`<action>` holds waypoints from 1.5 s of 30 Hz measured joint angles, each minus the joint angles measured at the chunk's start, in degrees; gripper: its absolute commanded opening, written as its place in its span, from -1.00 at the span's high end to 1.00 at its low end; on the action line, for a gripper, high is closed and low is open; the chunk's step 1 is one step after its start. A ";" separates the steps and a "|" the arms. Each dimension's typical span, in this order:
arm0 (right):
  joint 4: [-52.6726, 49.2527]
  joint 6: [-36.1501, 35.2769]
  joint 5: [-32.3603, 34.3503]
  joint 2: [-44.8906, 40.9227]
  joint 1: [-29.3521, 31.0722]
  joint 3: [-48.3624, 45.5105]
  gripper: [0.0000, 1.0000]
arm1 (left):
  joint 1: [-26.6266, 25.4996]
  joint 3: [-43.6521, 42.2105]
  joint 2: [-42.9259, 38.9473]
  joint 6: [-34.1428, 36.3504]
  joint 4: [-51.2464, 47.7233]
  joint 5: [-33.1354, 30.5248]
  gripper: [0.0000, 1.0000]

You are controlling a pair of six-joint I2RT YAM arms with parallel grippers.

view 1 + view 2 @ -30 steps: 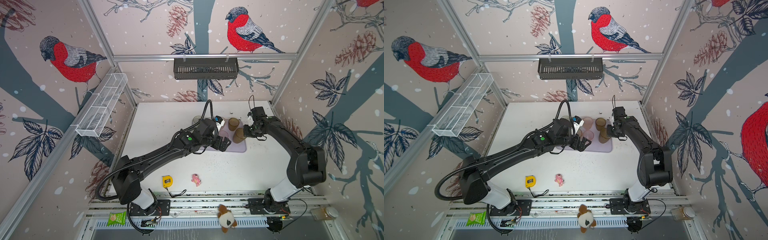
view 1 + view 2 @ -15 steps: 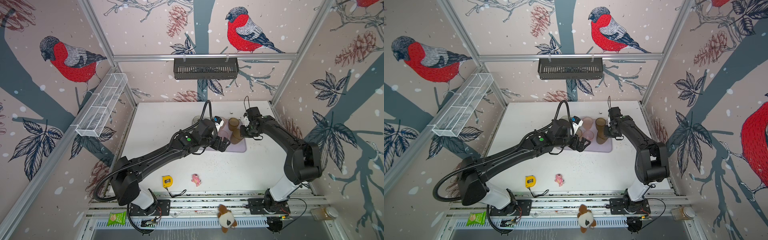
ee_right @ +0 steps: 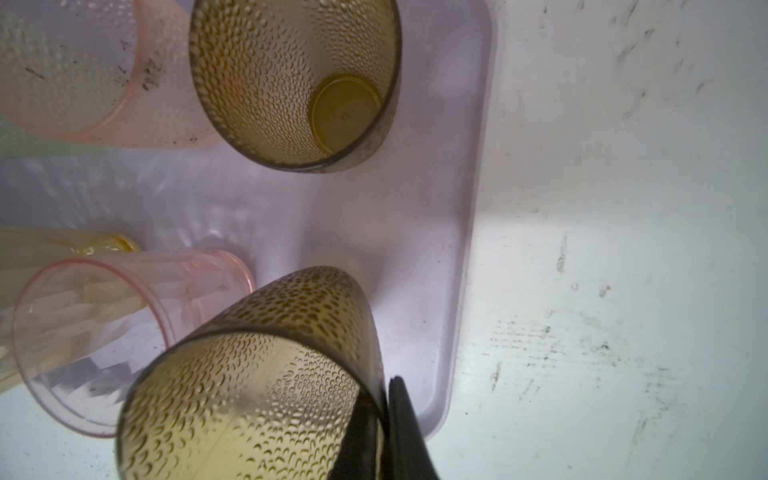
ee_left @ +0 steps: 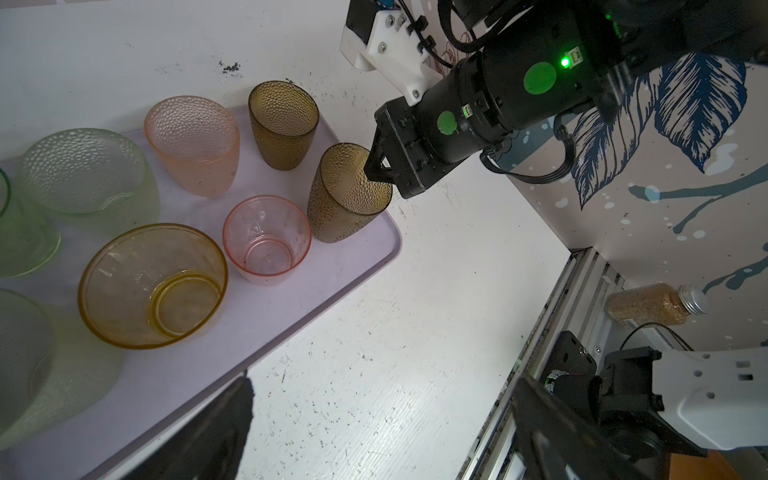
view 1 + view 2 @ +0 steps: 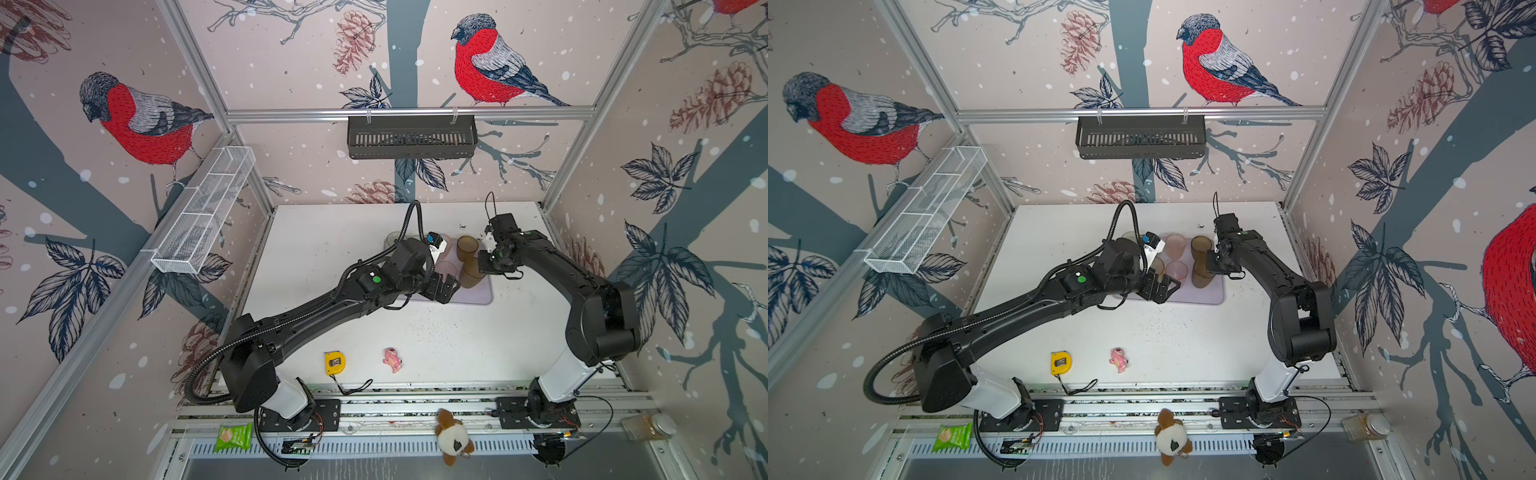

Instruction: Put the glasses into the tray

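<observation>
Left gripper point(image 5: 444, 289): jaws spread, empty, over the tray point(image 4: 365, 266) near edge. Other glasses point(image 4: 266, 241) stand inside the tray. Right gripper point(image 4: 376, 173): clamped on the rim of the dark brown tumbler point(image 4: 345, 208), by the tray's right edge. Judged light, thin-walled and slick; the rim pinch suits it.

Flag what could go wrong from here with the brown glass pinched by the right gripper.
The right gripper pinches only the rim of the tilted brown glass; released like this, it could tip.
It stands near a corner of the tray and might land on the rim.
The small pink glass beside it could get knocked.
</observation>
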 measured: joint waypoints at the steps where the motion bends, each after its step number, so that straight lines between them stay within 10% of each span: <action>1: 0.00 0.00 0.07 0.04 0.02 0.02 0.95 | 0.00 -0.04 -0.07 0.00 0.00 0.00 -0.94; 45: 0.37 -0.35 1.03 1.57 0.72 0.33 0.91 | 0.00 -1.79 -2.16 -0.81 0.85 -1.49 -0.94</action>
